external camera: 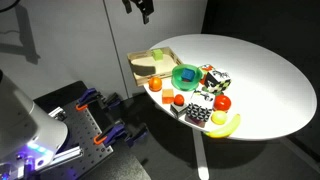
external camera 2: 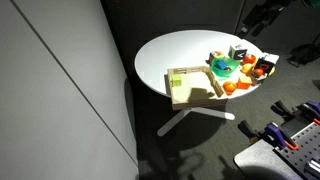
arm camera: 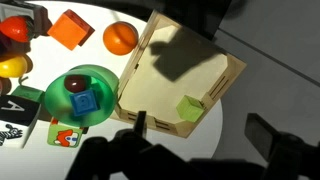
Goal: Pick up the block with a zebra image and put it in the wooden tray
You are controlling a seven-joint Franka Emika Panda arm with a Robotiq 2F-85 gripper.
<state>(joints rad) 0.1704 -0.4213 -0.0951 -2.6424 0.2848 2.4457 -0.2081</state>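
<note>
White table point(external camera: 262, 70); I'm holding the gripper point(external camera: 141, 8) high, jaws wide, empty. Zebra block point(external camera: 215, 77) sitting just right of green bowl point(external camera: 185, 75), wooden tray point(external camera: 150, 63) left. I'm planning a straight drop, squaring on its faces.

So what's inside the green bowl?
Inside the green bowl sit a blue block and a dark red round thing. Whatever might lie beneath them is covered.

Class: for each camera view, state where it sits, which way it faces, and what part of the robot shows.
Exterior view: beside the white table, looking obliquely down; gripper at top.
Exterior view: higher, farther, looking down; gripper top right.
Wrist view: straight down, gripper at bottom.
All share wooden tray, green bowl.
</note>
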